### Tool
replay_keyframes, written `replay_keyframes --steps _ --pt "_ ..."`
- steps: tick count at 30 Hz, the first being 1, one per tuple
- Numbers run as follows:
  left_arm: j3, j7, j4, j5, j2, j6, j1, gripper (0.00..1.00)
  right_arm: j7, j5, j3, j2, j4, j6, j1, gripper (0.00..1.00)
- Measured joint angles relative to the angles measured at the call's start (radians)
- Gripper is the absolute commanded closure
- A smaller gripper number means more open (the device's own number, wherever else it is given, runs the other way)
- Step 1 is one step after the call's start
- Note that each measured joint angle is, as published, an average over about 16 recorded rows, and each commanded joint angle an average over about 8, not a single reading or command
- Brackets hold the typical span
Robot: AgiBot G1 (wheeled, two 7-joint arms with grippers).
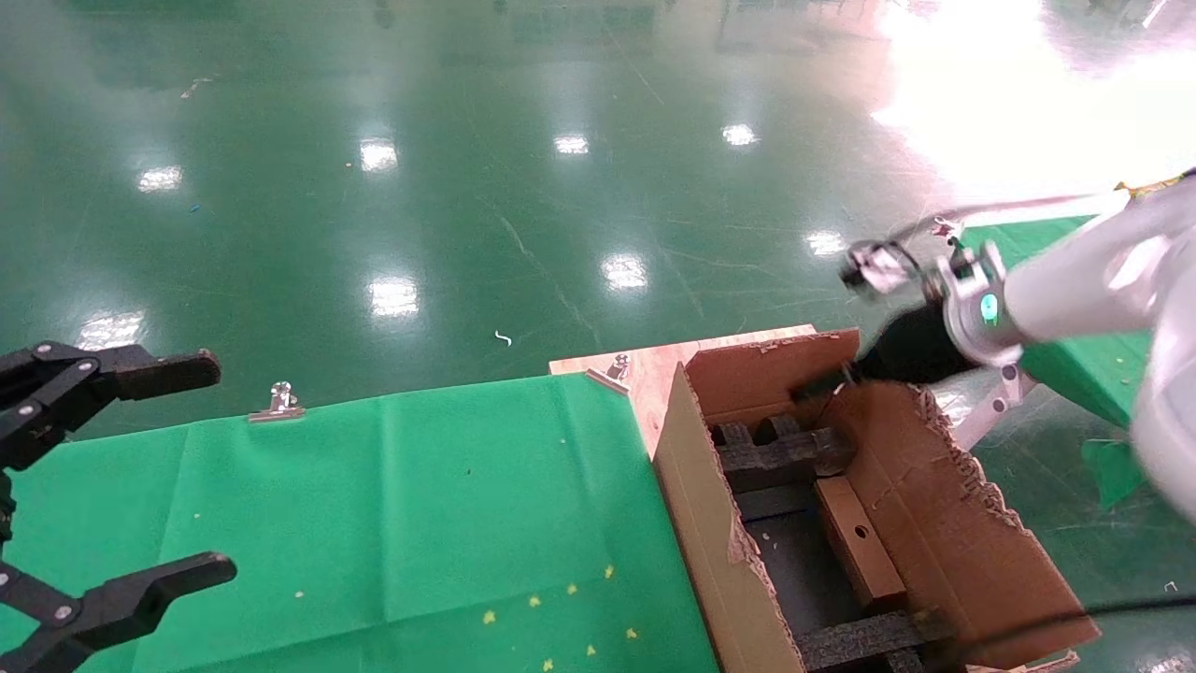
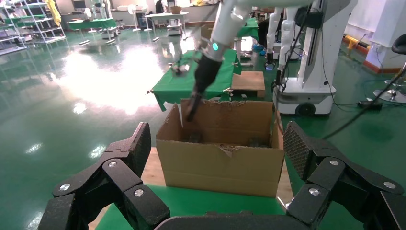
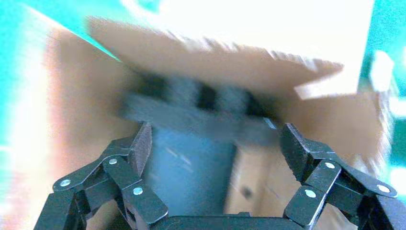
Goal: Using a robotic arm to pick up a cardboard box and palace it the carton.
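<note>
The large brown carton (image 1: 696, 505) with ragged flaps stands at the right end of the green table. The small flat cardboard box (image 1: 869, 570) lies inside it against the right wall, between black foam inserts (image 1: 775, 458). The white robotic arm (image 1: 1074, 290) reaches in from the right. Its right gripper (image 1: 820, 383) hangs open over the carton's far rim, holding nothing. The right wrist view looks down past the open right gripper (image 3: 215, 139) at the cardboard box (image 3: 253, 187) lying well below it. My left gripper (image 1: 220, 467) stays open at the table's left edge, facing the carton (image 2: 220, 165).
A green cloth (image 1: 420, 505) covers the table, pinned by a metal clip (image 1: 278, 402). A bare wooden board (image 1: 645, 365) shows beside the carton. A second green-covered table (image 1: 1084, 374) stands to the right. Another robot's white base (image 2: 311, 72) stands behind the carton.
</note>
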Motion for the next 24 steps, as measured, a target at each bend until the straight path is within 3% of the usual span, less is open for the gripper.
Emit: replay_keyframes --steps 11,17,24 --pt "0.000 0.000 0.000 0.000 0.000 0.000 0.000 0.00 -0.133 0.087 0.076 0.015 -0.022 -0.250 0.122 0.00" --pt "0.000 0.000 0.000 0.000 0.000 0.000 0.000 0.00 -0.147 0.099 0.091 0.020 -0.018 -0.286 0.129 0.00" --pt "0.000 0.000 0.000 0.000 0.000 0.000 0.000 0.00 -0.145 0.115 0.137 0.043 0.065 -0.276 0.079 0.00"
